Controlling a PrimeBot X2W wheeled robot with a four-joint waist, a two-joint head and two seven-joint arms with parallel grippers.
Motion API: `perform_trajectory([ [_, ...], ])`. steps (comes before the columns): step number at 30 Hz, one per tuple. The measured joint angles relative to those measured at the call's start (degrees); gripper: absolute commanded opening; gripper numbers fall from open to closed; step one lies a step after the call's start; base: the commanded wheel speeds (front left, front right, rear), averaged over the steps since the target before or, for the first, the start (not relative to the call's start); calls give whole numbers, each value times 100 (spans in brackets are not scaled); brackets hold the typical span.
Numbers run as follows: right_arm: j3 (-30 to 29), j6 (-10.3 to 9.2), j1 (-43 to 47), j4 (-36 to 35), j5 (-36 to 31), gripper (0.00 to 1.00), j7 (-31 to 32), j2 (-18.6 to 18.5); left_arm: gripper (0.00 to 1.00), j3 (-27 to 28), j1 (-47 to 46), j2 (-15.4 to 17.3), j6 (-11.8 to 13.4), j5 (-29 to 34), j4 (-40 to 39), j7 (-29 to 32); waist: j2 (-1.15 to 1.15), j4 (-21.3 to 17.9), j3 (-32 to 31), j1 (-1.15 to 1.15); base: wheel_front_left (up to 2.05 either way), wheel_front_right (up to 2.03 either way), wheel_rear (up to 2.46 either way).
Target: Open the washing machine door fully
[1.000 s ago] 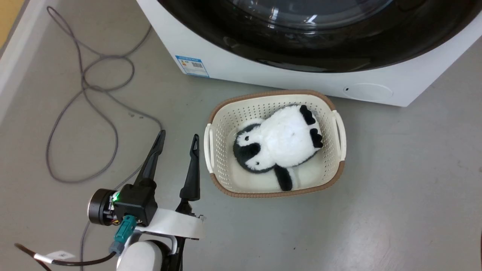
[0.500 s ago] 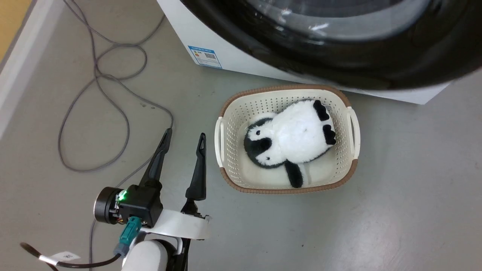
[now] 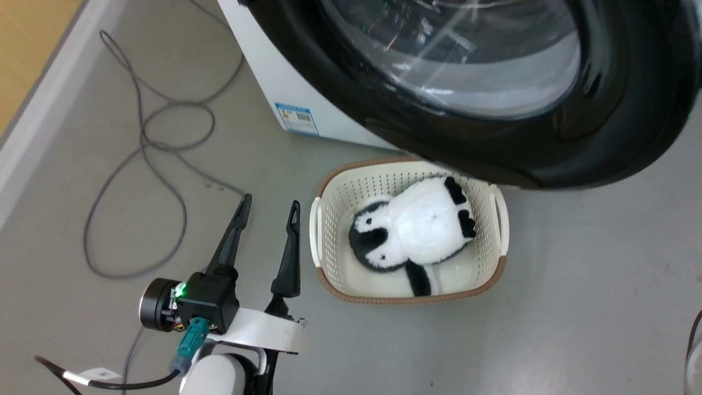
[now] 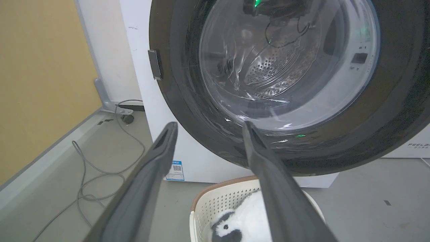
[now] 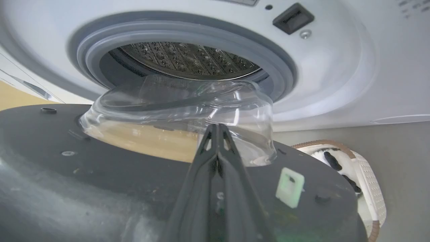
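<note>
**So, one door standing open, right over one basket**

Quick count of what's on the floor: one white washing machine [image 3: 263, 82], one cream basket [image 3: 314, 230] with one plush penguin [image 3: 417, 230] lying in it, and one grey cable [image 3: 142, 137] looping around off to the left.

One washing machine door [image 3: 466, 148], big glossy black ring with the bulgy glass window [image 3: 455, 66] in the middle. It stands away from the machine front, and from the head view its low edge overhangs the far rim of the basket. From the right wrist you can see the opening uncovered: one grey rubber ring [image 5: 188, 32] and the steel drum [image 5: 188, 60] behind it.

Two hands. The left hand [image 3: 271, 201] sits near-left, just beside the basket, fingers spread wide and gripping nothing. The right hand [image 5: 215, 129] has its two fingers pressed tight together with nothing between them, tips pointing at the foot of the glass bowl on the door's inner face. Can't tell if they actually touch it.
</note>
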Motion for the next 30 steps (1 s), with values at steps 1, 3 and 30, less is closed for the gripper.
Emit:
perform_trajectory([
  [1,-26,0,84,-48,-9,0,51,21,100,-2,14,0,0,-1,13,0,0,-5,-53,0,0,0,0],
  [3,-54,0,271,-158,-32,0,158,77,100,-5,36,0,4,-21,49,0,0,-12,-164,0,0,0,0],
  [30,1261,0,3107,-1372,1847,0,902,737,100,154,762,-1,-25,47,280,0,0,14,-1727,-1,0,0,0],
])
